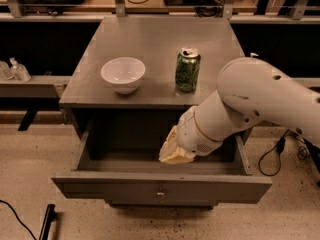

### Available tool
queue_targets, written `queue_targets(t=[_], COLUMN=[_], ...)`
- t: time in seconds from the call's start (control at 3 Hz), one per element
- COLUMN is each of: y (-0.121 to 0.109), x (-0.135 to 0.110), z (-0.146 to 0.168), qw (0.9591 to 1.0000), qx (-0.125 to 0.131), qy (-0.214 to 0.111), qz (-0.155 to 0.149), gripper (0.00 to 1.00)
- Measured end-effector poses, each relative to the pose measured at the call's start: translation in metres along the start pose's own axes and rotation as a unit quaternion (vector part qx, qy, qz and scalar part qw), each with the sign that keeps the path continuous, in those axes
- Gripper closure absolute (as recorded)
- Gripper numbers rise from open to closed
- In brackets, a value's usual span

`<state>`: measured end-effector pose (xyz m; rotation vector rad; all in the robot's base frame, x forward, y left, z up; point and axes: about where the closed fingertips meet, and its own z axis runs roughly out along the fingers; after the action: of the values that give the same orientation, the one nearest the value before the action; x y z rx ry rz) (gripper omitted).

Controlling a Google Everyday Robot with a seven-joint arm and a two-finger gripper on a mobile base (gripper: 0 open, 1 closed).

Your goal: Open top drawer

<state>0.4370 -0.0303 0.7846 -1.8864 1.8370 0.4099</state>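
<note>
The top drawer (125, 186) of the grey cabinet is pulled far out toward me, its deep grey box open to view and its small round metal knob (160, 194) at the centre of the front. My gripper (173, 154) hangs over the inside of the drawer, right of centre, just behind the front panel. The white arm reaches in from the right and hides the drawer's right rear part.
A white bowl (123, 74) and a green soda can (187, 69) stand on the cabinet top (150, 39). A lower drawer front (150, 203) shows just under the open one. Black cables (274, 156) lie on the speckled floor at right, a dark bar (46, 221) at lower left.
</note>
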Motion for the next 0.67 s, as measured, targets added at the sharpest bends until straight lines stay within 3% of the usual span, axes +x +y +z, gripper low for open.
queue_targets(t=[0.33,0.67], y=[-0.035,-0.073], x=[0.001,0.008], z=[0.006,0.035], qw=[0.9999,0.9996], qx=[0.015,0.015], qy=[0.007,0.020], qz=[0.005,0.013], gripper=[0.37,0.61])
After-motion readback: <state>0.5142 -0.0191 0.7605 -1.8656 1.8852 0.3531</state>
